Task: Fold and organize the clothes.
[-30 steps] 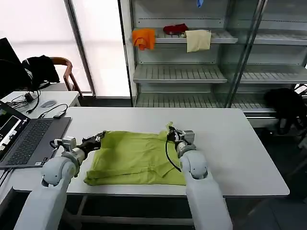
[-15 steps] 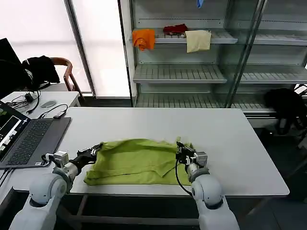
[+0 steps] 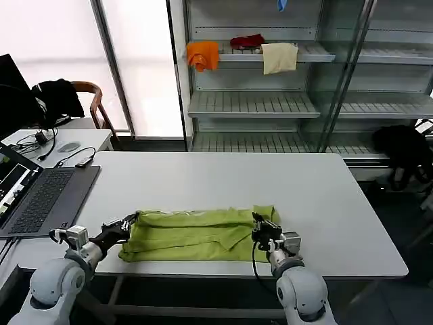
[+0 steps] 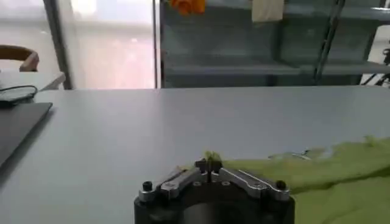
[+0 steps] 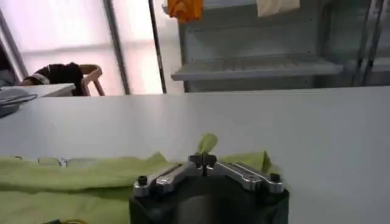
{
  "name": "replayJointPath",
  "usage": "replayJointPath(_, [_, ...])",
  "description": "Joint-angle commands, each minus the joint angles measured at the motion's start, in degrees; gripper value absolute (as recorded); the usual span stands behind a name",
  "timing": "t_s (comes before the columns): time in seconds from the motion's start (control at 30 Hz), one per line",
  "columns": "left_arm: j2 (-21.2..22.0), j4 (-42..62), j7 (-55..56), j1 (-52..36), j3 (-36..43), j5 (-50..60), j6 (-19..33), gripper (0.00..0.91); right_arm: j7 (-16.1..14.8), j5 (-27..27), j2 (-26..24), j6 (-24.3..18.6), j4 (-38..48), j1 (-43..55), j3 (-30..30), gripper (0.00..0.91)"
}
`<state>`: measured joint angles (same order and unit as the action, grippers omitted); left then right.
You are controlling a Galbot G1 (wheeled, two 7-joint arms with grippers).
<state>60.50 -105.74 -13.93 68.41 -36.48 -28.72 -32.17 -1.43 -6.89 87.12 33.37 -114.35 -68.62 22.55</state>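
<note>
A laptop (image 3: 37,196) sat at the left edge of the table (image 3: 203,177), well apart from the cloth. At the near edge, left of the middle, the left gripper (image 3: 130,221) reached in low over the tabletop, its jaws clamped together on the left end of the lime T-shirt (image 3: 196,233); the left wrist view showed the left gripper (image 4: 208,163) with a small tuft of green fabric pinched between its closed tips and the T-shirt (image 4: 341,176) trailing away across the table. The T-shirt lay as a long, narrow, folded band along the near edge, running from the one gripper to the other, with loose layers and a flap showing near its middle. At its right end the right gripper (image 3: 260,222) held the cloth, jaws clamped on a raised corner; in the right wrist view the right gripper (image 5: 205,159) showed its tips pressed together on a small upright peak of the T-shirt (image 5: 79,179), with the rest spreading flat beyond it. The right side of the table was bare white.
</note>
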Motion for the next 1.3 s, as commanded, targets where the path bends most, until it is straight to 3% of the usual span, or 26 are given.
replayJointPath(0.03, [-0.56,-1.74,-0.29,2.50,-1.08,-0.03,-0.28,0.010,-0.27,-0.25,-0.58,0.01,-2.43,-2.69,0.64,0.000])
replayJointPath(0.3, [0.85,-2.17,-0.38,4.11,-0.16,2.75,-0.16,0.020,-1.25,3.85,-0.02,-0.11,-1.96,-4.47,0.18,0.000])
replayJointPath(0.33, [1.06,-2.16,0.06,4.07,-0.02,3.08,-0.48,0.121,-1.28,4.58,0.04,-0.13,-1.77,-4.50,0.19,0.312])
replayJointPath(0.37, [1.18,-2.14,0.35,3.99,0.04,3.15,-0.71,0.867,-1.30,5.54,0.15,-0.15,-1.64,-4.50,0.23,0.907])
replayJointPath(0.4, [1.46,-2.11,0.62,3.81,0.07,3.20,-0.75,0.907,-1.15,7.82,0.31,-0.24,-1.32,-4.49,0.28,0.907])
replayJointPath(0.73, [3.40,-4.72,6.44,5.66,-2.68,-1.45,-0.16,0.907,-0.13,12.60,-0.90,-1.05,-2.74,-4.19,4.14,0.907])
replayJointPath(0.8, [3.81,-5.43,7.95,7.43,-3.12,-1.23,1.55,0.907,-1.08,10.92,-1.78,-1.86,-3.21,-3.73,6.55,0.907])
replayJointPath(0.93, [6.26,-4.65,11.92,9.60,-2.82,-0.61,5.55,0.907,-1.18,1.28,-3.19,-2.35,-4.07,-1.43,9.71,0.907])
replayJointPath(1.0, [7.46,-3.47,12.82,9.95,-2.40,0.01,7.46,0.907,-0.83,-1.14,-3.75,-2.20,-4.47,-0.32,10.15,0.907])
replayJointPath(1.3, [11.08,-3.69,15.10,8.89,-0.95,-2.62,10.48,0.907,-1.12,0.26,-2.36,-2.52,-3.69,0.62,8.86,0.907])
